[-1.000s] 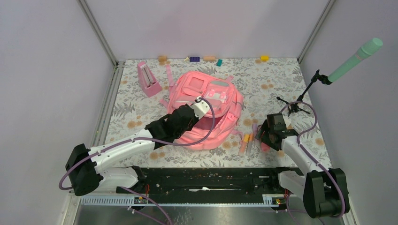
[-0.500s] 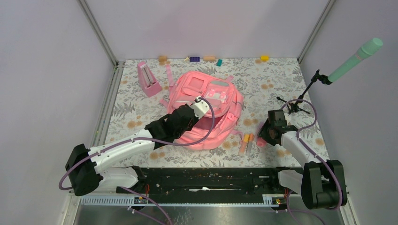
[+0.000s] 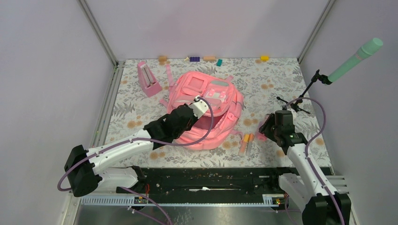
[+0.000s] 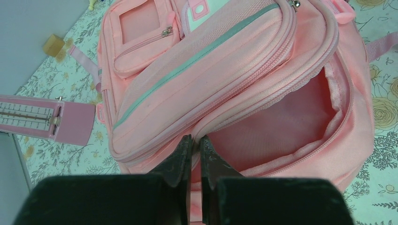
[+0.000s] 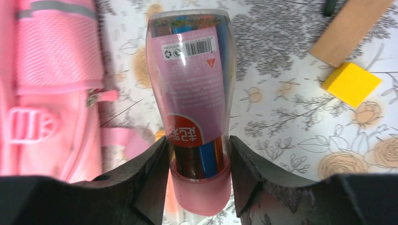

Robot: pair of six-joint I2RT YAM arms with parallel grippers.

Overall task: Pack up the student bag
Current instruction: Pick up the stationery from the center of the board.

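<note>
My left fingers [image 4: 181,158] pinch the student bag [image 4: 211,61] open; my right fingers [image 5: 151,178] clamp a pen tube [image 5: 192,93], which should go inside next.

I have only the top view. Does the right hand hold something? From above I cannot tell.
Observer: Yes, the right hand grips a clear tube with a purple label and a pink end, one finger on each side.
Operator: Does the left hand hold the student bag?
Observer: Yes, the left hand is shut on the fabric of the student bag, at the mouth of its main compartment.
Operator: Is anything inside?
Observer: Only pink lining shows; the deeper part is hidden.
</note>
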